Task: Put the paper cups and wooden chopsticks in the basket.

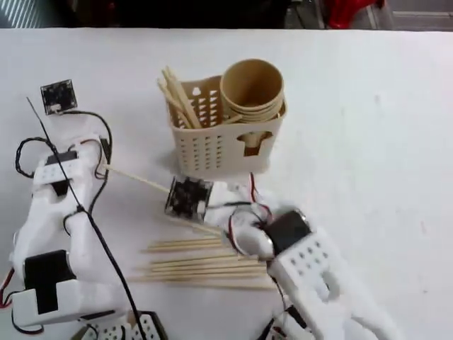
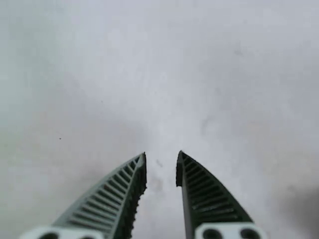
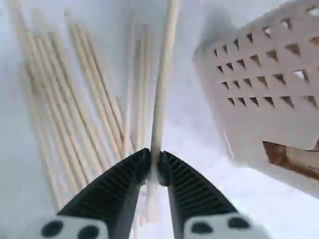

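Wooden chopsticks (image 1: 205, 265) lay loose near the table's (image 1: 368, 142) front edge; others stood in the basket (image 1: 212, 152) with the stacked paper cups (image 1: 251, 88), toward the back edge. The right gripper (image 3: 154, 167) clenched one chopstick (image 3: 162, 89); the left gripper (image 2: 160, 169) hung parted and empty.

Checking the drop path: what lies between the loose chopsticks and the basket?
The right pincer, shut on one chopstick, over the table; the high view shows it.

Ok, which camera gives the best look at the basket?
The high view: the basket stands whole there, cups and some chopsticks inside. The right wrist view catches one perforated wall; the left wrist view faces the table.
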Robot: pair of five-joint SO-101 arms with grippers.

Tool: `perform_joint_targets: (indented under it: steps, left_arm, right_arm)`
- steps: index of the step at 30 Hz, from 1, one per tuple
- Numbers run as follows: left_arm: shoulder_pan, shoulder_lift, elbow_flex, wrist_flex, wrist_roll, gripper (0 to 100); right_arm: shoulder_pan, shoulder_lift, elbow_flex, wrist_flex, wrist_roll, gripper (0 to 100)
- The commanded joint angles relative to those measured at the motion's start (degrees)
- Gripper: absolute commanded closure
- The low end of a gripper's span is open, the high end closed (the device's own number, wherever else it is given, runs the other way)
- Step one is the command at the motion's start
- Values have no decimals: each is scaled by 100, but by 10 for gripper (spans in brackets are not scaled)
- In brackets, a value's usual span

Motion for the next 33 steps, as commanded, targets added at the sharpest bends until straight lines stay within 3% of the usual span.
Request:
perform_joint_targets:
  steps: [1,10,13,17,24,29,33]
  left_arm:
    - [84,-66,-62,-105,-62,880]
    - [84,-66,-70,-105,-62,880]
    - [84,-66,-79,-105,-62,880]
    - [84,-66,-79,-105,-62,880]
    - [84,-66,-70,-105,-62,880]
    - [84,-66,-88,-105,-62,880]
    - [84,-66,-62,-105,-62,880]
  right_arm:
    - [549,1095,360,-1279,88,981]
    - [620,2949,176,-2105,44,981]
    - [646,3011,-26,-1596,44,974]
    - [637,2976,-431,-822,44,877]
    - [382,2967,-1178,-514,26,825]
    - [-576,3029,-1222,-1033,-273,825]
    - [-637,3116,-1055,-1851,-580,825]
